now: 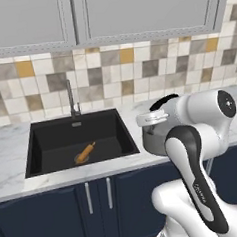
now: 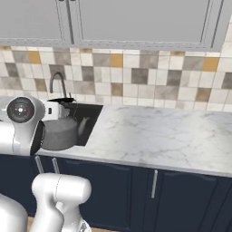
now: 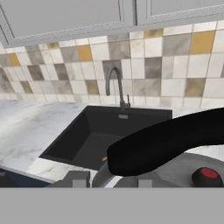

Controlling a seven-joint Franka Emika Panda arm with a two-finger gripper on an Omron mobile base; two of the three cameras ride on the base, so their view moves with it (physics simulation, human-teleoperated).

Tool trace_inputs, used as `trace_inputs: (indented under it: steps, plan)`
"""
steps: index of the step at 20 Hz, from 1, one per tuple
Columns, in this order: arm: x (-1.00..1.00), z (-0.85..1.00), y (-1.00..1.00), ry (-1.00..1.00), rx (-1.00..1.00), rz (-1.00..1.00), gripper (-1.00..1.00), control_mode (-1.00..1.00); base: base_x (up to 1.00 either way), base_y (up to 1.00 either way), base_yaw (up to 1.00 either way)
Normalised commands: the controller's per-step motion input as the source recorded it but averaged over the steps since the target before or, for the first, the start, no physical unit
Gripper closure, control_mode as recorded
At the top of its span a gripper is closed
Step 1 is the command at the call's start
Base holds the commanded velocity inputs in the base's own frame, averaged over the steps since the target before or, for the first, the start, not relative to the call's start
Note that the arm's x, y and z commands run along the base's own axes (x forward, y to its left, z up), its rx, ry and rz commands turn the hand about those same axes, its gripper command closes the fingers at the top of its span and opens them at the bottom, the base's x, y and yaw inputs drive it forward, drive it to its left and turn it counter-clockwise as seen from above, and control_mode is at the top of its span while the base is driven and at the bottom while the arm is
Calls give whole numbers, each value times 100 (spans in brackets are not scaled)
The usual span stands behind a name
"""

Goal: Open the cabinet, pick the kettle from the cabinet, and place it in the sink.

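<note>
Rolling pin in left-view sink

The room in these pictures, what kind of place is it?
Most likely a kitchen: a black sink with a faucet set in a marble counter, and a tiled backsplash behind.

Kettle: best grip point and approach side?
The black arched handle, from above, jaws across the bar. The kettle body is round and wide, while the arch stands clear over the lid. The gripper is shut on that handle.
</note>
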Motion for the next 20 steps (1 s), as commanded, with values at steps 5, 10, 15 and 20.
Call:
trace_inputs:
  steps: [5, 10, 15, 20]
  plan:
    - [0, 0, 0, 0, 0, 0, 100, 100, 22, -5, 0]
    - [0, 0, 0, 0, 0, 0, 100, 100, 0, -1, 0]
    - [0, 0, 0, 0, 0, 0, 100, 100, 0, 0, 0]
    - [0, 0, 0, 0, 0, 0, 100, 100, 0, 0, 0]
